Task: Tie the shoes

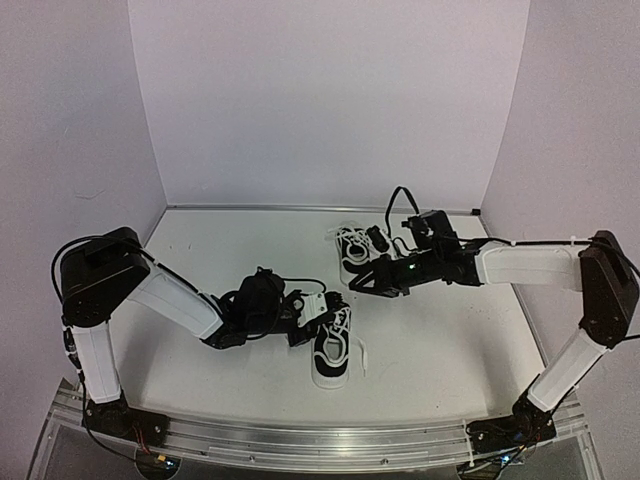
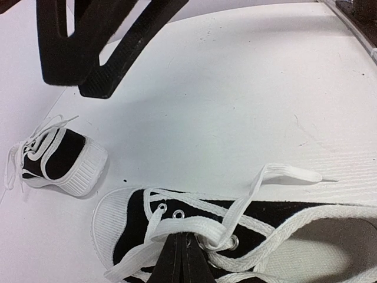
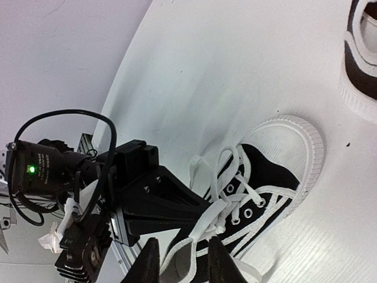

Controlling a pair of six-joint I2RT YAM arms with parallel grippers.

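Two grippers crowd one sneaker (image 3: 277,177)!
Left gripper (image 2: 180,258) clamped shut at its white laces (image 2: 283,171); right gripper (image 3: 184,262) part open, nothing between its fingers (image 3: 147,262).

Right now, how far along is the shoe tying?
Done: nothing is tied. Neither the near shoe nor the far shoe shows a bow, and their laces lie loose. In hand: the left tool is shut on the near shoe's lace, while the right tool hangs open just above it. Left: the knot and bow on both shoes.
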